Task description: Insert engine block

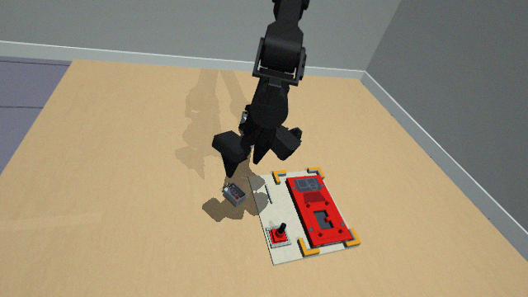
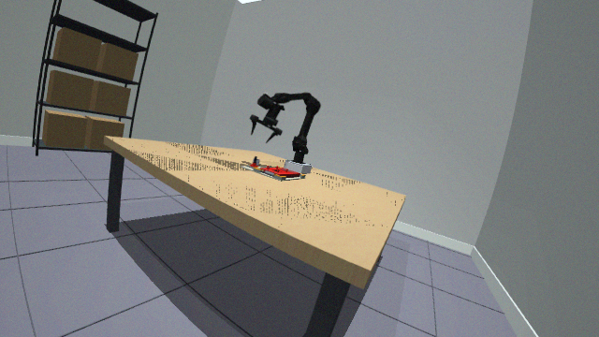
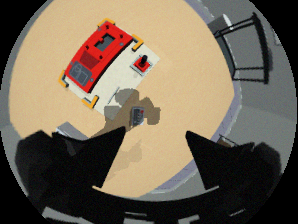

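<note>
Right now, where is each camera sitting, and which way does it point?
Top: above the table, looking down; the arm and open claw show.

Exterior: off to one side, looking across the table; the whole arm shows.

Wrist: on the arm, looking past the claw's two fingers.

All three share the red car body.

One engine block (image 1: 234,195) (image 3: 138,116), one red car body (image 1: 306,214) (image 3: 86,75), four yellow corner brackets, one black-handled lever (image 1: 281,231) (image 3: 143,61), one pale board (image 1: 275,214) (image 3: 107,90), one counter (image 1: 124,165) (image 2: 243,220) (image 3: 165,45), one arm (image 1: 270,103) (image 2: 309,117), one shelf rack (image 2: 95,32), six cardboard boxes, one hand (image 1: 243,170) (image 2: 259,138) (image 3: 156,132) with two fingers.
</note>
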`<state>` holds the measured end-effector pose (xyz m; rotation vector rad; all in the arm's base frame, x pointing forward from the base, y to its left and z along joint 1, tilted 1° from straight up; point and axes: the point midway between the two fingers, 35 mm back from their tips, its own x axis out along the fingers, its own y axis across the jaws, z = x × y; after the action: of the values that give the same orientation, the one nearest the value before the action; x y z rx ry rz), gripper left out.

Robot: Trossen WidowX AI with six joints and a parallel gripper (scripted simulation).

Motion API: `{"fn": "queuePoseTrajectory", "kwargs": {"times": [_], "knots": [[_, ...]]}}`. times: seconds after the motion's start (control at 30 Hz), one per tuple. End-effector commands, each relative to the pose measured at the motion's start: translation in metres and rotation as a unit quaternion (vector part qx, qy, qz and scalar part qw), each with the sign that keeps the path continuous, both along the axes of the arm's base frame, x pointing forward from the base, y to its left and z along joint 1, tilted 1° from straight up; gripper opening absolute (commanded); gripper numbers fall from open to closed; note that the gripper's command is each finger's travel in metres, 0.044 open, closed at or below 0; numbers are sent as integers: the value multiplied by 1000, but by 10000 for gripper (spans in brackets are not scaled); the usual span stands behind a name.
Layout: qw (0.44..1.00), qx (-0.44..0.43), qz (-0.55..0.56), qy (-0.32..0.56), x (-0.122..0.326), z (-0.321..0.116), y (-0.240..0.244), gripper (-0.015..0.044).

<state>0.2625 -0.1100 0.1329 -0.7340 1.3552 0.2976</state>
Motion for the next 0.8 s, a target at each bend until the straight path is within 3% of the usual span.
{"fn": "queuePoseTrajectory", "kwargs": {"times": [0.0,0.17,0.33,0.53,0.77], "knots": [[998,43,-9,44,-8,-6,-5,440],[991,97,-23,89,-19,-10,-11,440],[991,99,-24,91,-19,-13,-11,440],[991,99,-24,91,-17,-78,-13,440],[991,99,-24,91,-14,-96,-11,440]]}}
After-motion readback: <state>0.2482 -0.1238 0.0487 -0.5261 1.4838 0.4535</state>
